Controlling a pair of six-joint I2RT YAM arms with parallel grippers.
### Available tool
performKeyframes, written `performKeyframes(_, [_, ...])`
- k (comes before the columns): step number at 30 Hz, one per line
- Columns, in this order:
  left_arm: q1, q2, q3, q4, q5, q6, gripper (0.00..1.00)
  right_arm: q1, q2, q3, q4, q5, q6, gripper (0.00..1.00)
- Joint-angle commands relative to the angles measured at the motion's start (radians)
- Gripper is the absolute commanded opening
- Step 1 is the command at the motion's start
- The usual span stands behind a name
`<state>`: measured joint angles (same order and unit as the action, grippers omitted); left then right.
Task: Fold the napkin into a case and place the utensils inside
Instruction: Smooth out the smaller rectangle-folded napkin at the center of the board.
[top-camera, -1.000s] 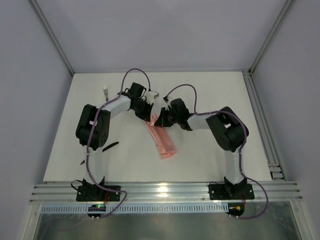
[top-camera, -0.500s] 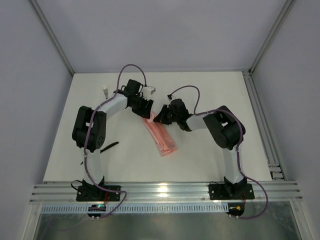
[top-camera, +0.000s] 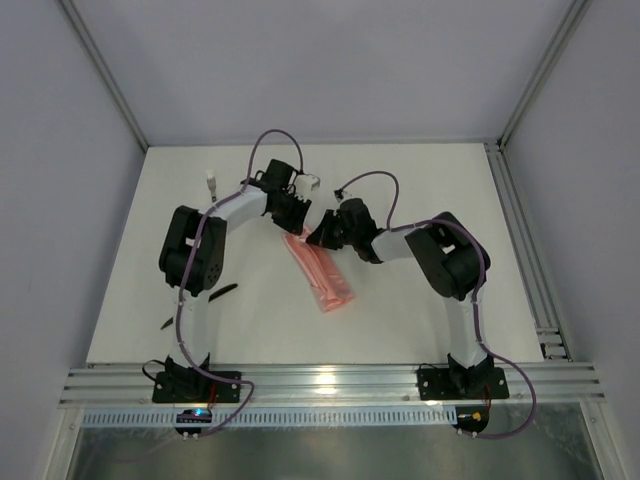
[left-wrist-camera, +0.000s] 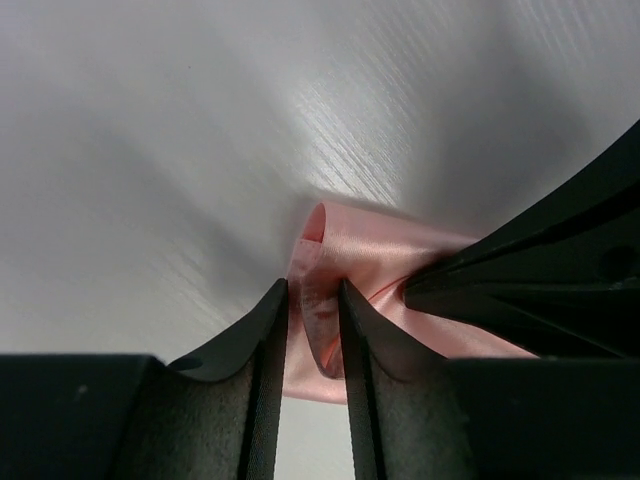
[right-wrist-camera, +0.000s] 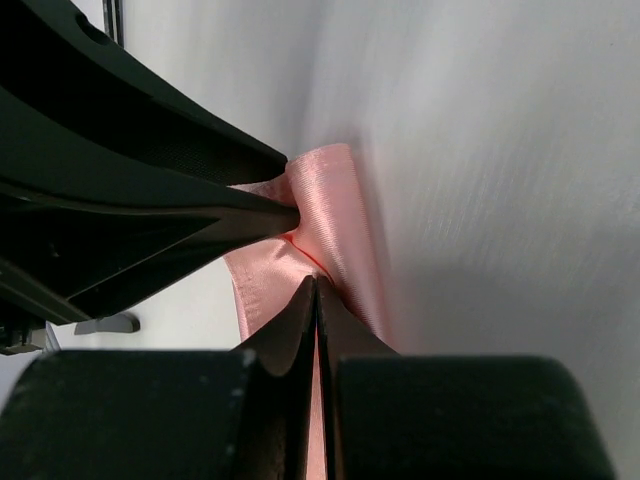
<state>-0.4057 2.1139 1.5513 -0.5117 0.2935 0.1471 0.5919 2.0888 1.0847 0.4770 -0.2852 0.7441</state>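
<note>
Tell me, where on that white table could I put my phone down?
Bare patches: the far right of the table, and the near strip below the napkin. It is crowded mid-table, where both end effectors meet, and near-left by the utensils.

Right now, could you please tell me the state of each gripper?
Left gripper: jaws narrowly apart around a fold of the pink napkin; a firm grip cannot be told.
Right gripper: shut, pinching the napkin's edge.
</note>
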Motion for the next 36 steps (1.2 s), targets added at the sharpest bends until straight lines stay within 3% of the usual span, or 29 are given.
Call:
performKeyframes(1, [0.005,0.0,0.041,-0.083,0.007,0.032,0.31,0.006,-0.009,-0.002,-0.017,0.043,-0.023,0.04])
performKeyframes(4, [0.004,-0.003,0.038,-0.071,-0.054,0.032,0.25,0.006,-0.006,0.001,-0.014,0.037,-0.023,0.04])
performKeyframes(9, [0.002,0.067,0.11,-0.149,-0.126,0.084,0.0,0.014,-0.053,-0.02,-0.026,0.055,-0.061,0.04])
performKeyframes(18, [0.002,0.052,0.058,-0.137,-0.116,0.097,0.0,0.111,-0.263,-0.147,-0.1,0.147,-0.212,0.04])
performKeyframes(29, [0.002,0.046,0.049,-0.133,-0.139,0.112,0.0,0.192,-0.286,-0.371,-0.009,0.15,-0.114,0.04])
performKeyframes(36, [0.002,0.044,0.047,-0.12,-0.125,0.121,0.0,0.273,-0.461,-0.353,-0.187,0.141,-0.201,0.04])
